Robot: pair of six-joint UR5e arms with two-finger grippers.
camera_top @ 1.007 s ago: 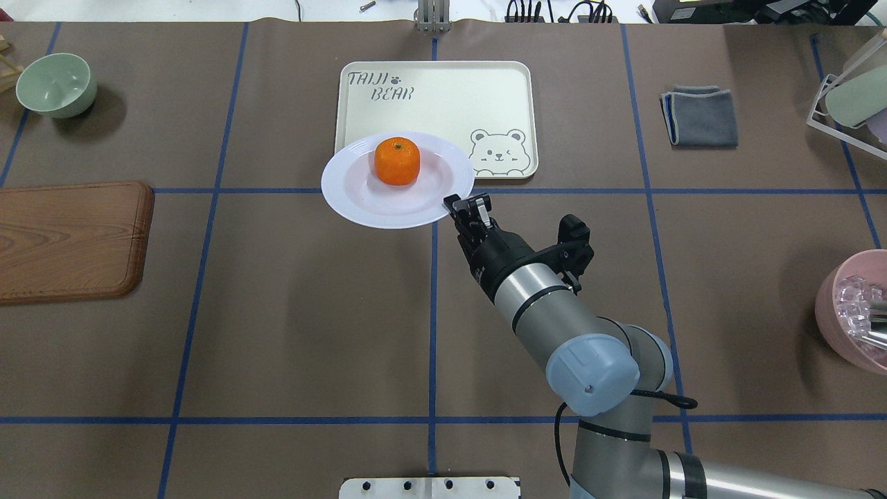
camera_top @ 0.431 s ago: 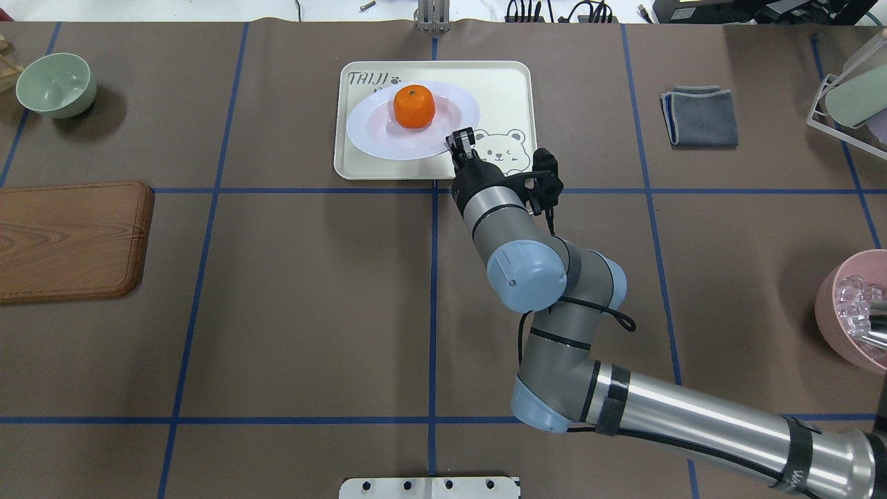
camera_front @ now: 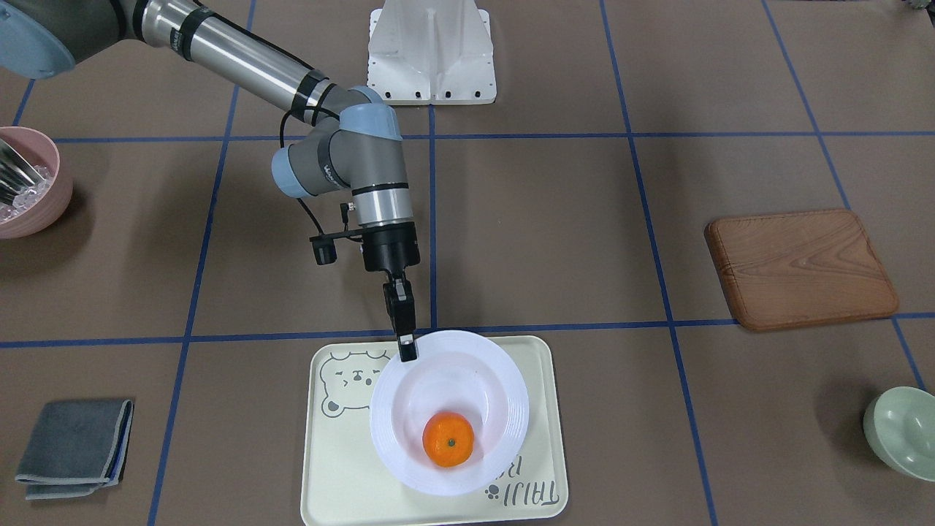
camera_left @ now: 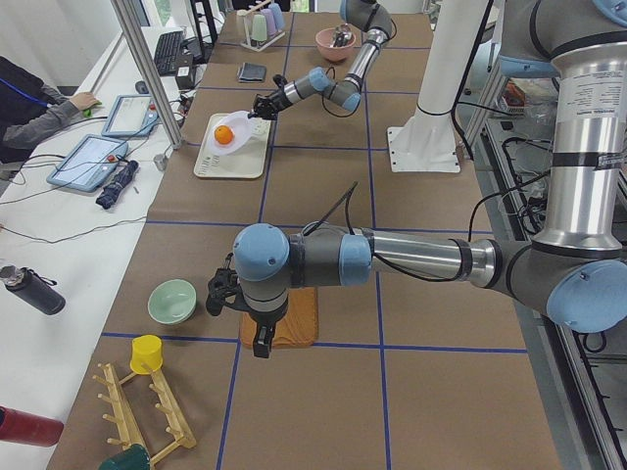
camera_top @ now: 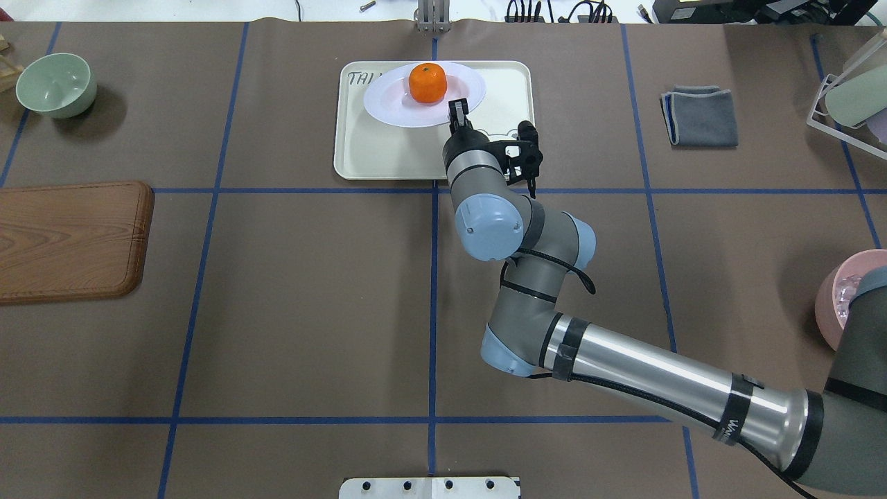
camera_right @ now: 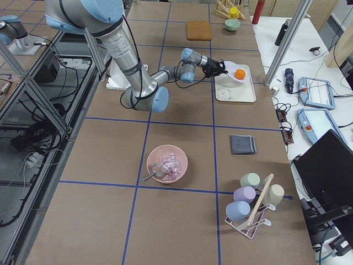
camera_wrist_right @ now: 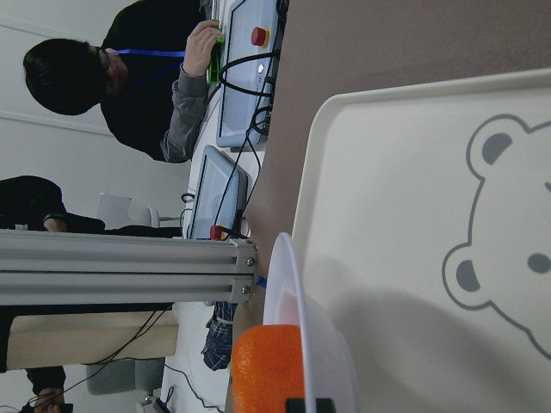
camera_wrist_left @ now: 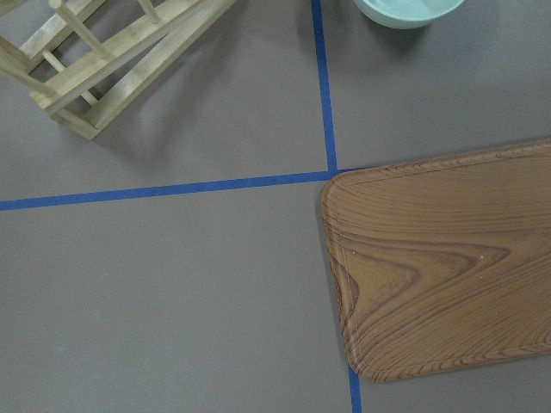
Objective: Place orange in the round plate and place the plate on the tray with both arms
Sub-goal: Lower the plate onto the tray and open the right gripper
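The orange (camera_top: 427,82) sits in the round plate (camera_top: 395,104). My right gripper (camera_top: 458,109) is shut on the plate's near right rim and holds the plate over the far half of the tray (camera_top: 388,156). Seen from the front, the right gripper (camera_front: 407,349) pinches the plate (camera_front: 497,394) at its rim, with the orange (camera_front: 448,439) low in its well, over the tray (camera_front: 340,467). The right wrist view shows the plate (camera_wrist_right: 297,292) above the tray (camera_wrist_right: 405,206). My left gripper (camera_left: 263,340) hangs over the wooden board; I cannot tell whether it is open.
A wooden board (camera_top: 69,239) and a pale green bowl (camera_top: 55,84) lie at the left. A folded grey cloth (camera_top: 700,116), a cup rack (camera_top: 849,97) and a pink bowl (camera_front: 29,183) are at the right. A person (camera_left: 39,108) sits beyond the table's far edge.
My right arm has stretched forward and carried the plate with the orange from the tray's near left edge to over its far half.
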